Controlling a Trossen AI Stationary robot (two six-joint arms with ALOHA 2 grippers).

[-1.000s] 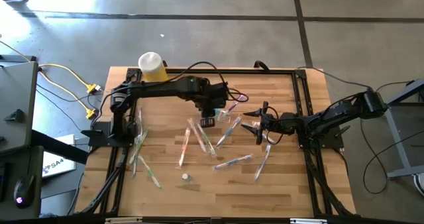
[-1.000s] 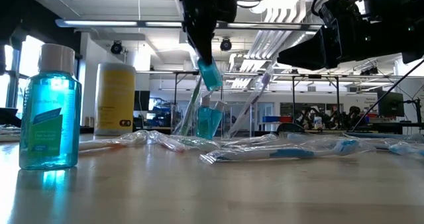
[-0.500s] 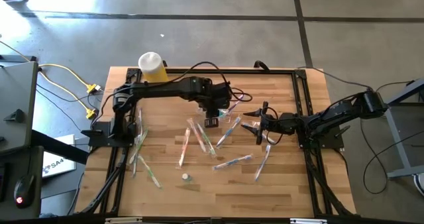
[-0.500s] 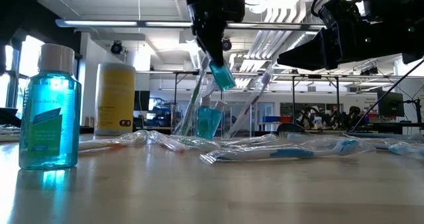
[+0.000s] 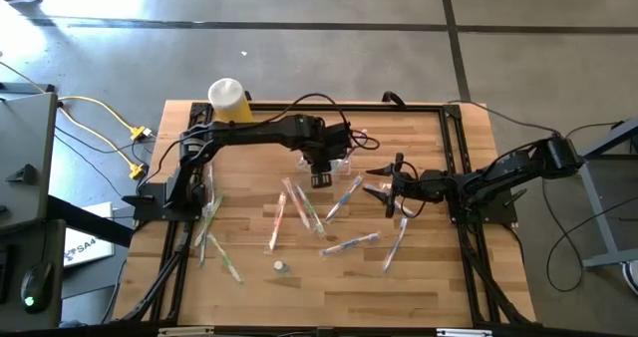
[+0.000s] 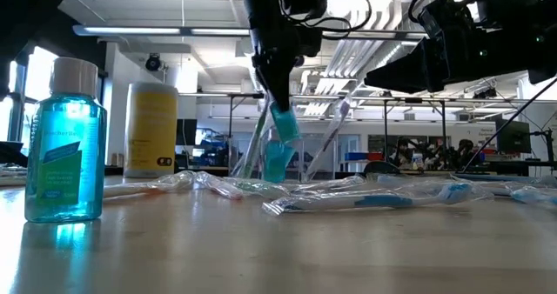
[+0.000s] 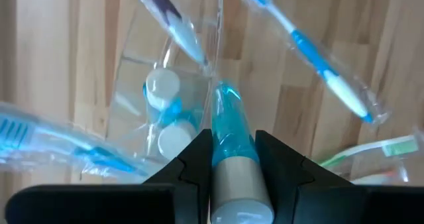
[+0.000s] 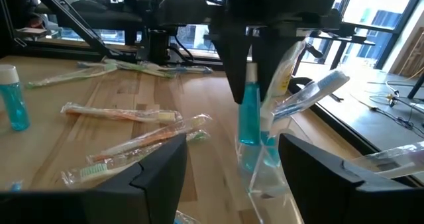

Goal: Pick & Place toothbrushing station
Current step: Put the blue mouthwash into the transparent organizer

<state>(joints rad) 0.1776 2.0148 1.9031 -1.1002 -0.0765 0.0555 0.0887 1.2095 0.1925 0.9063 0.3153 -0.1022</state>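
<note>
The left tool (image 7: 235, 174), clamped on a small blue bottle (image 7: 232, 134), hangs over the clear cup (image 7: 169, 98) at frame centre; its tilt risks catching the rim.

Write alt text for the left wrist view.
The left pincer grips a small blue bottle by its white cap end, nose toward a clear holder on the wooden table. Two more white-capped bottles sit inside it, and wrapped toothbrushes lie around.
</note>
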